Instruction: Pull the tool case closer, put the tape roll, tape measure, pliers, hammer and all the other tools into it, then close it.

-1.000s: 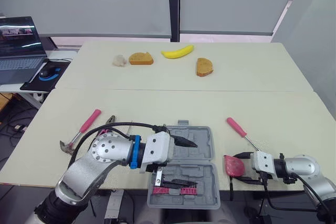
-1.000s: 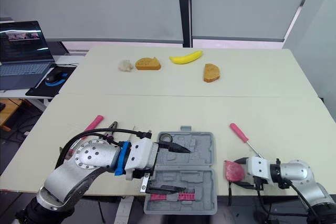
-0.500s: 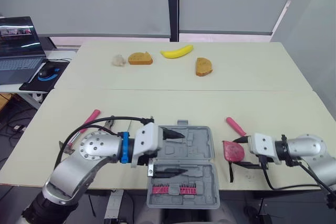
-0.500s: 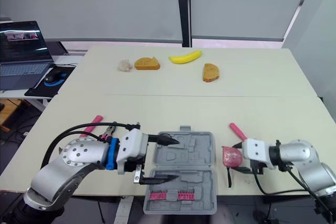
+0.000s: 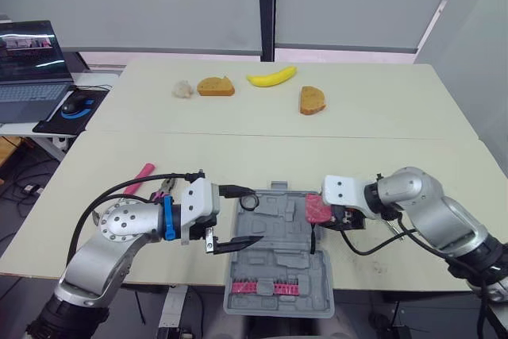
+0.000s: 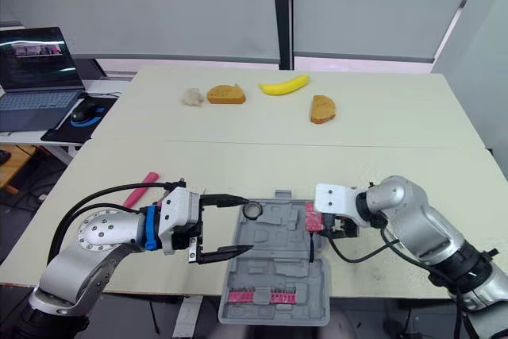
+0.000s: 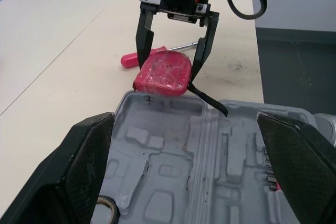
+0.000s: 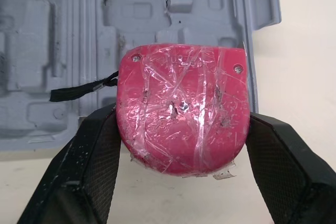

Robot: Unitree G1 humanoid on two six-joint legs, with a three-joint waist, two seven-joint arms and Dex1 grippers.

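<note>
— Where does the tape measure [image 8: 181,114] sit against the tool case [image 5: 274,234]?

— Right at the case's right edge, over the far half, partly above the moulded tray and partly outside it. The right gripper [image 5: 316,210] has its two fingers clamped on the measure's sides, and the black strap [image 8: 79,92] trails inward across the tray.

— So which way is the open tray from that gripper?

— Toward the case's middle, on the robot's left of the grip. I'd judge a short carry inward before letting go, otherwise the measure could tip off the rim.

— And the other arm?

— The left gripper [image 5: 252,216] hangs at the case's left edge, fingers spread wide and empty, the tape roll [image 5: 248,202] just beside its far finger. The hammer [image 5: 143,174] and pliers [image 5: 165,186] lie left of the case, nearer that arm.
</note>
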